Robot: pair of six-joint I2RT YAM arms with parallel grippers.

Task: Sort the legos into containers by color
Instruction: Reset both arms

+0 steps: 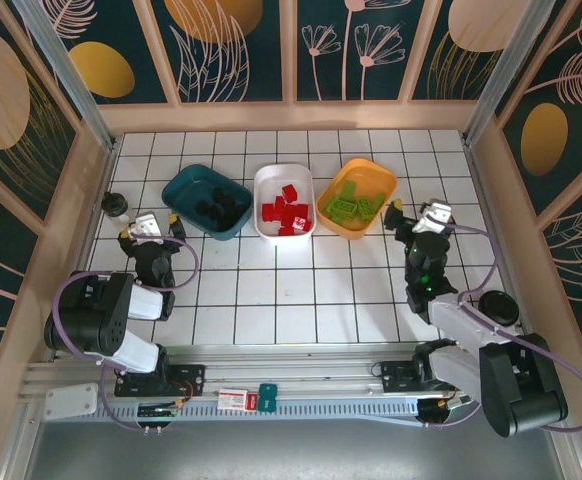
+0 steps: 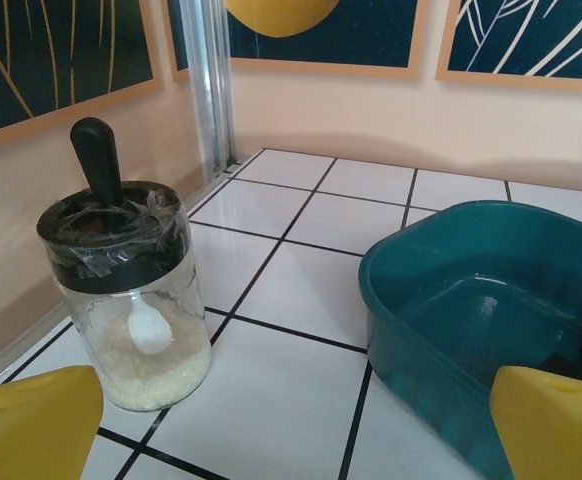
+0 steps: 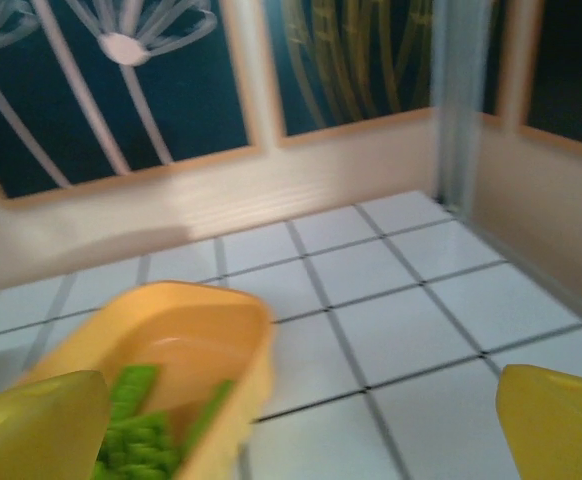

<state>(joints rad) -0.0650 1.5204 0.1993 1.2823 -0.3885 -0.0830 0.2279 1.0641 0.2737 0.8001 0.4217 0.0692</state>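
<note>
At the bench's far side, legos sit sorted. Left fingers gape empty by teal tub, right fingers by orange tub.

Nothing legible in any view. The red-and-white card on the rail at the near edge of the table carries print, too small to read. The teal tag beside it is equally unreadable.
</note>
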